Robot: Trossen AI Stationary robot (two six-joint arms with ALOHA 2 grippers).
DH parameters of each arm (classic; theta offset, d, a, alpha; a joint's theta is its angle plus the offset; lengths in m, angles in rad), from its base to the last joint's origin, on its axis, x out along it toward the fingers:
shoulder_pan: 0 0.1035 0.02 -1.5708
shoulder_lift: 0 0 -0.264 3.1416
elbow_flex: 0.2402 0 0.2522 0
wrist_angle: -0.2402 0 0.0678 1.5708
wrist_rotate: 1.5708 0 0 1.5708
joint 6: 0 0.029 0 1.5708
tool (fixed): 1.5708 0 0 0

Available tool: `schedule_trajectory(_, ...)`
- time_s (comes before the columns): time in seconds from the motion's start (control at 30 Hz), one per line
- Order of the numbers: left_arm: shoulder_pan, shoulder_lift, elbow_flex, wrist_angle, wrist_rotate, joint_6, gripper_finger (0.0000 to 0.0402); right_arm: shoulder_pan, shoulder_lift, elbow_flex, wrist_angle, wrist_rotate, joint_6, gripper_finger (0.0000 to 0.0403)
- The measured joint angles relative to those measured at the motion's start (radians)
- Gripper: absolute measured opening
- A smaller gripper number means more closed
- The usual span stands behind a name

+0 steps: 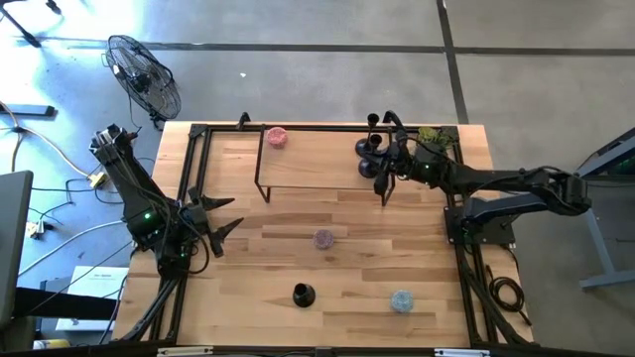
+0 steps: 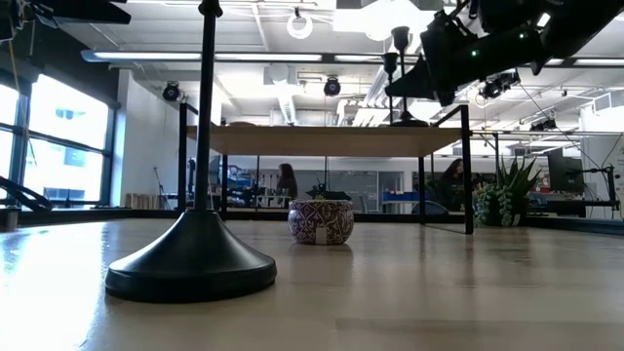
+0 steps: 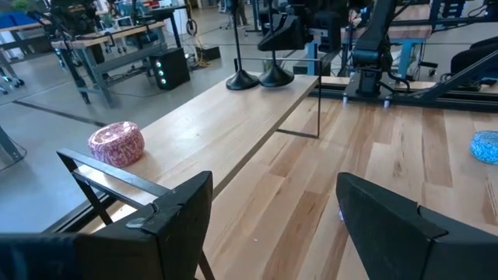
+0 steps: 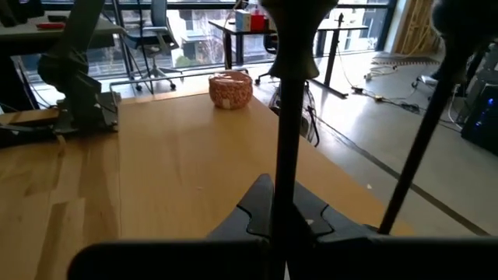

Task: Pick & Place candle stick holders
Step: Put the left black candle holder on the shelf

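Observation:
Two matte-black candle stick holders point(image 1: 369, 149) point(image 1: 374, 169) stand by their round bases on the right end of a raised wooden shelf point(image 1: 317, 164). They also show in the left wrist view point(image 3: 243, 80) point(image 3: 274, 76). My right gripper point(image 4: 284, 214) is over that end of the shelf, shut on the thin stem of one holder. The other holder's stem point(image 4: 424, 140) stands just beside it. A third holder point(image 1: 303, 295) stands on its base on the table near the front edge, large in the low view point(image 2: 195, 263). My left gripper point(image 1: 218, 223) is open and empty at the table's left side. My right gripper pinches the holder's thin upright stem point(image 4: 285, 155) between its two fingers, which lie across it. The fingers come roughly level from the table's right side. The holder stands upright; in the left wrist view its base point(image 3: 274, 76) appears to rest on the shelf.
A pink candle pot point(image 1: 277, 137) sits on the shelf's left end. A purple pot point(image 1: 323, 238) is mid-table and a blue one point(image 1: 401, 299) front right. A potted plant point(image 1: 432, 137) is at the far right corner. Black frame rails point(image 1: 189, 178) line the table's sides.

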Motion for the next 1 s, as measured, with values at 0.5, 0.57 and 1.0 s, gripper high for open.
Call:
schedule_trajectory(0.5, 0.0, 0.0, 0.0, 0.0, -0.005, 0.0, 0.0269, -0.014, 0.0, 0.0, -0.036, -0.003, 0.019, 0.0)
schedule_trajectory(0.57, 0.0, 0.0, 0.0, 0.0, -0.005, 0.0, 0.0269, -0.014, 0.0, 0.0, -0.035, -0.003, 0.019, 0.0)
schedule_trajectory(1.0, 0.0, 0.0, 0.0, 0.0, 0.005, 0.0, 0.0269, -0.014, 0.0, -0.003, -0.047, 0.042, 0.028, 0.0)
